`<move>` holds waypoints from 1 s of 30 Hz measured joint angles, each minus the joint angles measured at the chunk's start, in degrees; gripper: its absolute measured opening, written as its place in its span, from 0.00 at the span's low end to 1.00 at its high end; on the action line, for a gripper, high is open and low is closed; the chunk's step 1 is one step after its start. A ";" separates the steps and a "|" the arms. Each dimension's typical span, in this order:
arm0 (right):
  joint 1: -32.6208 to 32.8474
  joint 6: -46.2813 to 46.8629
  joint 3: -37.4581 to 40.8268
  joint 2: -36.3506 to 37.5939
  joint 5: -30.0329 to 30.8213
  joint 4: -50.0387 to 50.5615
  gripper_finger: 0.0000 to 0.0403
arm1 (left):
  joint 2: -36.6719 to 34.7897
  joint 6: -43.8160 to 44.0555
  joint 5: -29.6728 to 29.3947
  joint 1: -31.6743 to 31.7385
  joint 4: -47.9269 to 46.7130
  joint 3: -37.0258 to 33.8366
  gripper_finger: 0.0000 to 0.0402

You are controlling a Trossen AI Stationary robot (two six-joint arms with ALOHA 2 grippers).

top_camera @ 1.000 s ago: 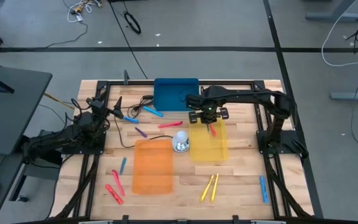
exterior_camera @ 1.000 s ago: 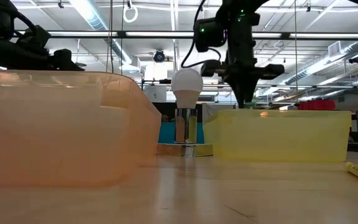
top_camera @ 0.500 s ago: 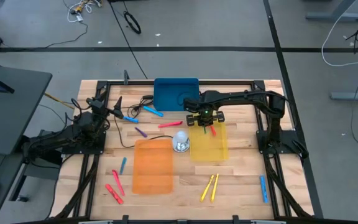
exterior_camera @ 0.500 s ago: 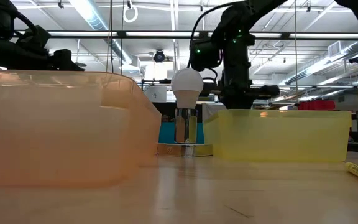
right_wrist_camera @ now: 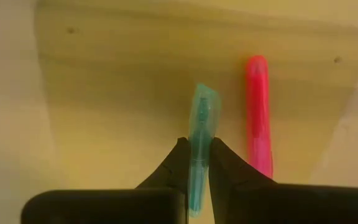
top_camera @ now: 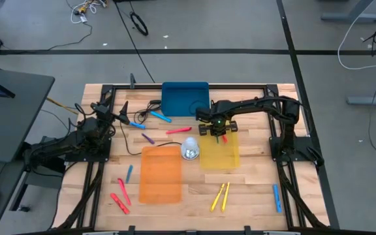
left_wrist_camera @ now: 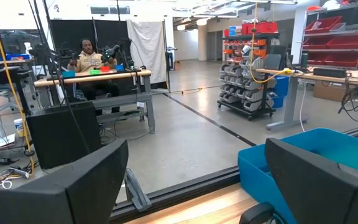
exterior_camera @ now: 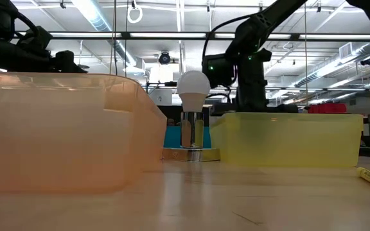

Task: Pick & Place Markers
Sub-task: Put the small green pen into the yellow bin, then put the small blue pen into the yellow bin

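Note:
My right gripper [top_camera: 217, 128] points down over the far end of the yellow tray [top_camera: 219, 155], shut on a green marker [right_wrist_camera: 201, 118]. A red marker [right_wrist_camera: 258, 112] lies on the tray floor right beside it. In the low view the gripper [exterior_camera: 252, 96] dips behind the tray's wall. More markers lie loose on the table: red [top_camera: 178, 130], purple [top_camera: 147, 138], blue [top_camera: 162, 117], a yellow pair [top_camera: 220, 196]. My left gripper [top_camera: 124, 112] waits open at the far left, level, nothing between its fingers. My right gripper pinches the green marker's shaft [right_wrist_camera: 199, 155] between its two fingertips, coming from above and pointing down. The marker runs out past the fingertips toward the tray floor. Whether its free end touches the floor I cannot tell.
A blue tray [top_camera: 185, 98] stands at the far edge and an orange tray [top_camera: 160, 173] near the middle. A white bulb on a metal base [top_camera: 189, 149] stands between the orange and yellow trays. Further markers lie at the near left [top_camera: 119, 199] and near right [top_camera: 277, 198].
My right gripper has gone down with the green marker, from above the yellow tray's rim to inside its far end, staying shut and pointing down.

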State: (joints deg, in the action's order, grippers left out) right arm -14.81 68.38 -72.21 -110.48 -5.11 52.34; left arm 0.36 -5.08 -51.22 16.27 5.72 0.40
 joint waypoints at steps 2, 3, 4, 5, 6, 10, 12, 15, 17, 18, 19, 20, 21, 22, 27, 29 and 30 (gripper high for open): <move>0.02 0.05 0.07 0.00 0.23 -0.09 0.06 | 0.00 0.00 0.00 0.02 0.00 0.01 0.95; 0.02 0.04 0.07 0.00 0.20 -0.12 0.07 | 0.00 0.00 0.00 0.00 0.00 0.02 0.95; 0.04 0.09 0.07 0.00 0.20 -0.14 0.07 | 0.00 0.00 0.00 0.00 0.00 0.02 0.95; 0.03 0.18 0.07 0.00 0.18 -0.16 0.08 | 0.00 0.00 0.00 0.02 0.00 0.01 0.95; 0.02 0.46 0.07 0.01 0.16 -0.21 0.10 | 0.00 0.00 0.00 0.00 0.00 0.01 0.95; 0.02 1.50 0.07 0.02 -0.09 -0.14 0.18 | 0.00 0.00 0.00 0.02 0.00 0.00 0.95; 0.02 1.43 0.07 0.02 -0.34 -0.10 0.24 | 0.00 0.00 0.00 0.02 0.00 0.02 0.95; 0.02 1.42 0.07 0.02 -0.42 -0.11 0.32 | 0.00 0.00 0.00 0.00 0.00 0.00 0.95; 0.02 1.41 0.07 0.02 -0.43 -0.11 0.37 | 0.00 0.00 0.00 0.00 0.00 0.02 0.95; 0.02 1.41 0.07 0.02 -0.43 -0.11 0.39 | 0.00 0.00 0.00 0.02 0.00 0.02 0.95; 0.02 1.41 0.07 0.02 -0.43 -0.11 0.41 | 0.00 0.00 0.00 0.01 0.00 0.01 0.95; 0.02 1.35 0.07 0.02 -0.42 -0.11 0.42 | 0.00 0.00 0.00 0.00 0.00 0.02 0.95; 0.02 1.20 0.07 0.02 -0.41 -0.14 0.44 | 0.00 0.00 0.00 0.00 0.00 0.02 0.95; 0.02 1.12 0.07 0.02 -0.41 -0.13 0.45 | 0.00 0.00 0.00 0.00 0.00 0.00 0.95; 0.02 0.74 0.07 0.02 -0.37 -0.19 0.46 | 0.00 0.00 0.00 0.00 0.00 0.02 0.95; 0.02 -0.03 0.07 0.08 -0.34 -0.32 0.46 | 0.00 0.00 0.00 0.02 0.00 0.00 0.95; 0.02 -0.34 0.07 0.31 -0.32 -0.32 0.46 | 0.00 0.00 0.00 0.02 0.00 0.02 0.95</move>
State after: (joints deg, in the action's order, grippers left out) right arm -14.79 68.04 -72.14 -110.17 -5.43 52.02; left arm 0.36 -5.08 -51.22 16.29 5.72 0.43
